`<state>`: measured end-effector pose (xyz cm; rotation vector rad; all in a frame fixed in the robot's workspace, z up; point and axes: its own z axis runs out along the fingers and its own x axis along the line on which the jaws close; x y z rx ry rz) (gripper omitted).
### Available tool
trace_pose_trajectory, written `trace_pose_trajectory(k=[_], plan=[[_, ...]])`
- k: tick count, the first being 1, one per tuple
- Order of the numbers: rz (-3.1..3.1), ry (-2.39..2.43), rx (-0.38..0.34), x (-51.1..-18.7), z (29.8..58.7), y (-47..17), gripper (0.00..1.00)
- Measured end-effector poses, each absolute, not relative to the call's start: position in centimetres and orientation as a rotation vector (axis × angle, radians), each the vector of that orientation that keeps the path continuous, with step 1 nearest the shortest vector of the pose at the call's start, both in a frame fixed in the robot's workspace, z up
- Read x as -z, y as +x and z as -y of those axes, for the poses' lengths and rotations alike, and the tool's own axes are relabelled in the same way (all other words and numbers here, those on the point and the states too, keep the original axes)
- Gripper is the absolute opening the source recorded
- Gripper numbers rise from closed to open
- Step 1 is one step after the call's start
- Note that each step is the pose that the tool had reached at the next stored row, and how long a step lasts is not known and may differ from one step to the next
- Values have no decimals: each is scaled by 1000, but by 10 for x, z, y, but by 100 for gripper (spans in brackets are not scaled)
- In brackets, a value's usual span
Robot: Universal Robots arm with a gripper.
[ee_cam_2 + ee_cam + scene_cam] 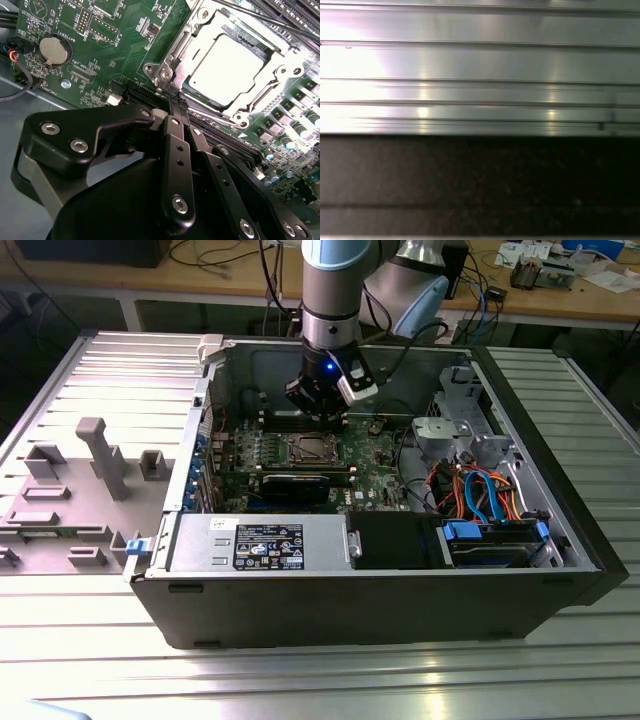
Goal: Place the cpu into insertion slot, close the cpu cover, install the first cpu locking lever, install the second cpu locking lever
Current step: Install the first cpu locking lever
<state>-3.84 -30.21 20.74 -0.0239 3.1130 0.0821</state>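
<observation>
The fingers (181,107) look pressed together and empty, just beside the slot (227,67) where the chip (227,62) seems to sit under its cover (192,42), so a bump might bend a lever.

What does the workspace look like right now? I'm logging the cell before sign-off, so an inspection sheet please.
Surface: ribbed metal table, carrying the open computer case.
Job's things: cpu seated in the insertion slot; cpu cover lies closed over it.
Clutter: grey fixture blocks on the exterior view's left.
Tool: the tool is shut, empty, beside the slot.
Cables: orange and blue bundle inside the case; black cables behind.
Surroundings: wooden benches at the back.
</observation>
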Motion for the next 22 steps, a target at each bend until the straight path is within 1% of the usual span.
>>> trace_pose_trajectory(k=[22], plan=[[-3113,-24,-83,-206,302,-38,11]])
